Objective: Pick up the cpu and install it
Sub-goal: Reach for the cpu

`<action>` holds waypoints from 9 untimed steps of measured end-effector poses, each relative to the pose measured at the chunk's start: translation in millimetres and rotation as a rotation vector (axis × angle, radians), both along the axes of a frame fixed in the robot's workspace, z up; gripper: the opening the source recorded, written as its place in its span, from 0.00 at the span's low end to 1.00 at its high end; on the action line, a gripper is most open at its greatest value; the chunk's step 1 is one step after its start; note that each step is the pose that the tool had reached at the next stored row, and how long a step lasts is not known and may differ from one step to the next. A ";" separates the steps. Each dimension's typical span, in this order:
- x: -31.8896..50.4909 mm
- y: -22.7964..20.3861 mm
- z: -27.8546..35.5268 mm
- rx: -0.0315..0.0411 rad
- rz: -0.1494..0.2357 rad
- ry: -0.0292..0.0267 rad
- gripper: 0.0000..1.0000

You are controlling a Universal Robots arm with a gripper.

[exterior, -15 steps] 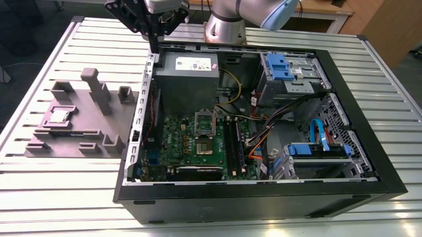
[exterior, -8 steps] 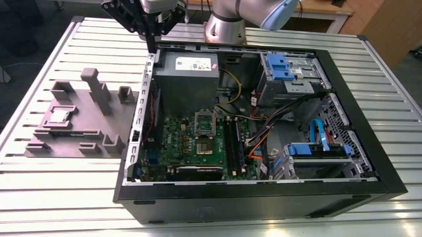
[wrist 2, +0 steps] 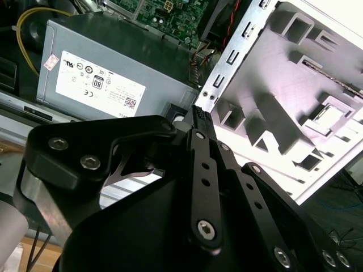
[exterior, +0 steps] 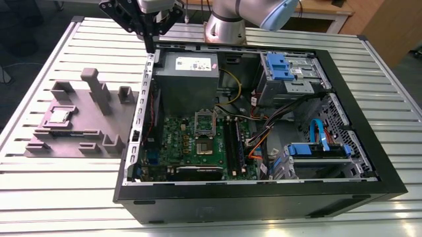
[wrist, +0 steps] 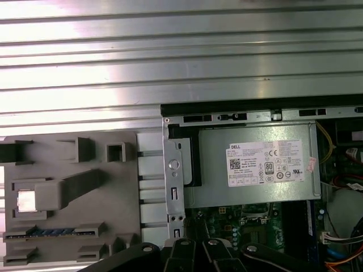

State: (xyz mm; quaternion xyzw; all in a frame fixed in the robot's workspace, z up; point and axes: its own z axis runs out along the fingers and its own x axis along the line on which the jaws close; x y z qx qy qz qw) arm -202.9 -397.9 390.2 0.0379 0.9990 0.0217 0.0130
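Exterior view: cpu in tray, gripper empty at case wall

Item: cpu (exterior: 59, 116), lying flat in a recess of the grey holder tray (exterior: 79, 136). The tray sits on the slatted metal table (exterior: 59, 182), just beside the open computer case (exterior: 264, 195), on the exterior view's left.
Gripper (exterior: 151, 48): fingers together, nothing held. It is poised over the case wall next to the power supply (exterior: 188, 74), well apart from the cpu.

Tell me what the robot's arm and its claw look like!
The arm is a round, shiny silver-grey tube with a light blue cap on one joint. Its gripper is black all over: flat bars hinged together and dotted with silver screw heads, mounted on a chunky black body.
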 end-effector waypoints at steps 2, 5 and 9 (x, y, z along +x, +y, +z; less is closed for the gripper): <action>-0.6 0.0 0.0 -0.0001 0.000 0.0001 0.10; -1.8 0.0 0.0 0.0000 0.000 0.0000 0.10; -3.0 0.0 0.0 0.0000 0.000 0.0000 0.10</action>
